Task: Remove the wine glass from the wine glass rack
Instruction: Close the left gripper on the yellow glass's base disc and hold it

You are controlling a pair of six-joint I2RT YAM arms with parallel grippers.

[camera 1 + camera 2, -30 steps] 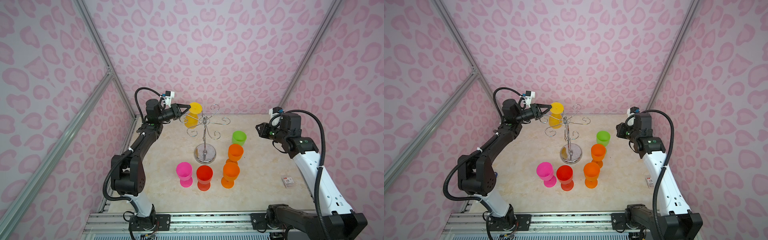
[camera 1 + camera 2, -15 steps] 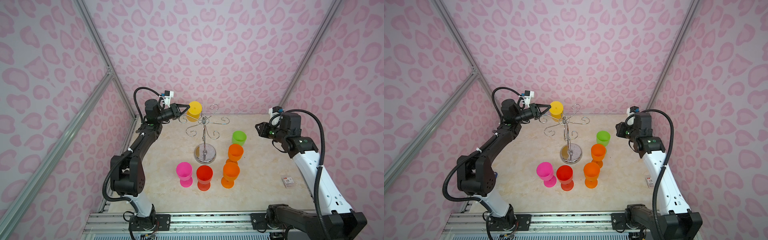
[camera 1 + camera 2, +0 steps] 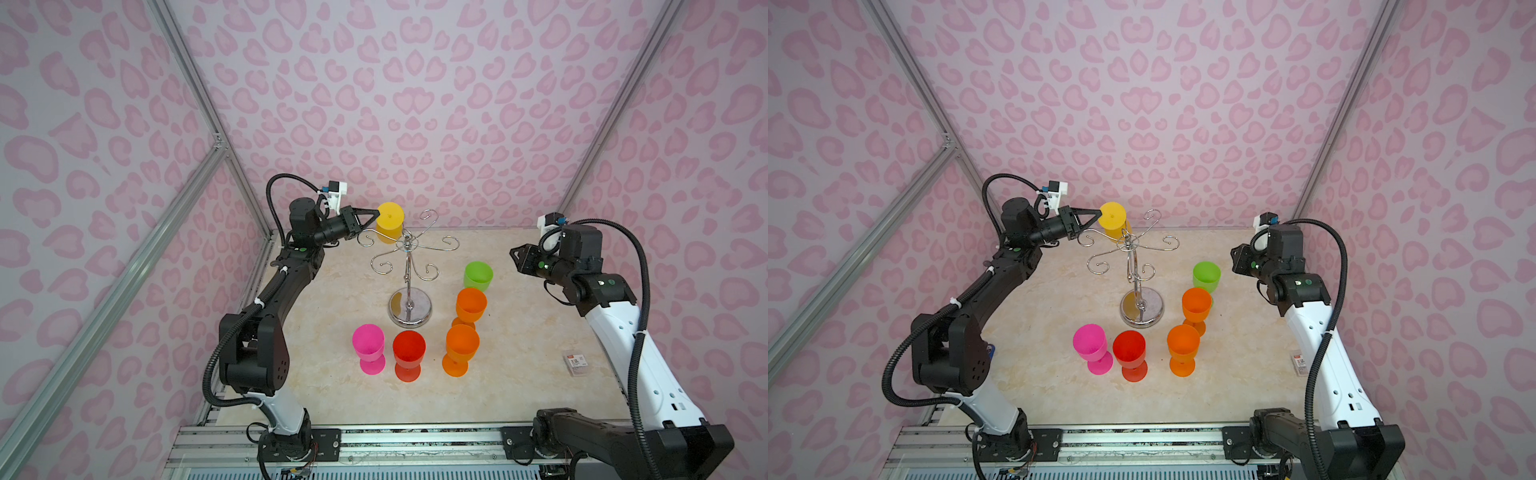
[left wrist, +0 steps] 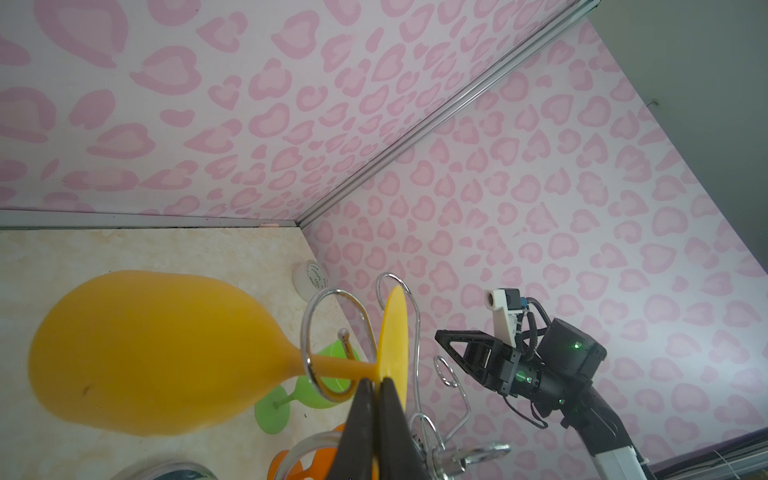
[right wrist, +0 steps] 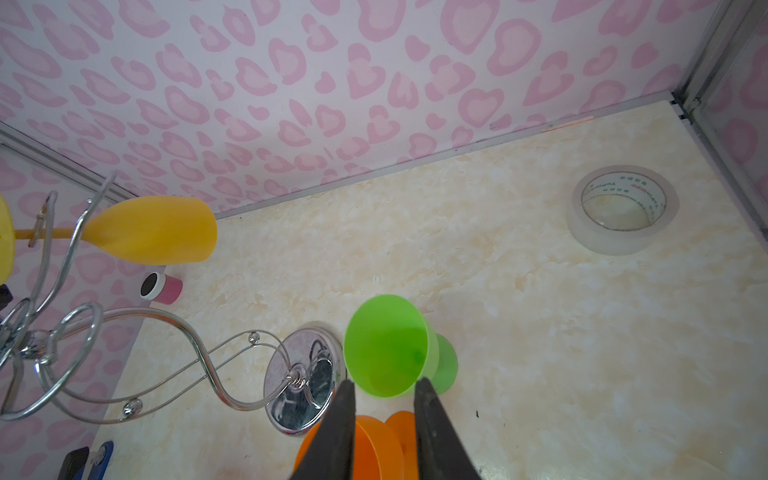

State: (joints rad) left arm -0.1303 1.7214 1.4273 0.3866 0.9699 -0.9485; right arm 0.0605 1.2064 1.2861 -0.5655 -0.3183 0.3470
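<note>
A yellow wine glass [image 3: 390, 217] [image 3: 1113, 215] hangs upside down from a back-left arm of the chrome wine glass rack [image 3: 408, 274] [image 3: 1133, 266]. In the left wrist view its stem passes through a curled wire loop, with the bowl [image 4: 145, 353] on one side and the foot on the other. My left gripper [image 3: 377, 212] [image 4: 376, 380] is shut on the edge of the foot. My right gripper [image 3: 513, 253] [image 5: 384, 386] hovers open and empty at the right, above a green glass [image 5: 386, 345].
Green [image 3: 478, 275], two orange [image 3: 471, 304] [image 3: 462, 345], red [image 3: 409, 349] and pink [image 3: 368, 341] glasses stand upright around the rack's mirror base [image 3: 410, 309]. A tape roll [image 5: 623, 208] lies in the back right corner. A small packet [image 3: 575, 363] lies by the right arm.
My left gripper's jaws have closed onto the edge of the yellow glass's foot, and the foot has risen slightly. The right arm has not moved.
</note>
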